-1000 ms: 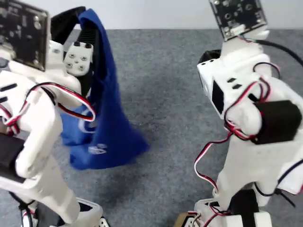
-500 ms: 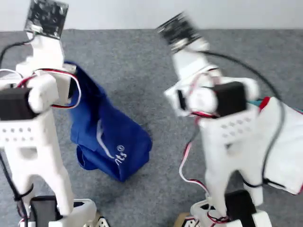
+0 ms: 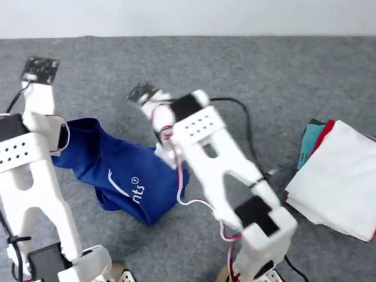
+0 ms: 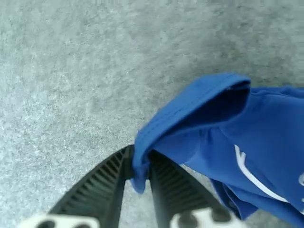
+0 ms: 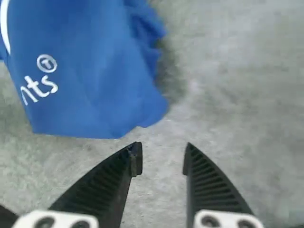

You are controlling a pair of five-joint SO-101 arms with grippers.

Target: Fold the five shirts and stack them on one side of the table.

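Crumpled blue shirt (image 3: 132,185) on table (image 3: 247,76), one edge raised, folded shirts (image 3: 338,176) stacked far right

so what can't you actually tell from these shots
High view: the folded stack runs off the right edge and its top layer covers those beneath, so no count.
High view: the right arm covers the blue shirt's edge nearest it.
Left wrist view: the left claw hides the pinched hem; the frame edge cuts the shirt off.

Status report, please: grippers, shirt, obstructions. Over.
Left gripper shut on blue shirt, at its edge. Right gripper open, just off the shirt. Shirt bunched, unfolded. Folded stack well aside, not in the way.
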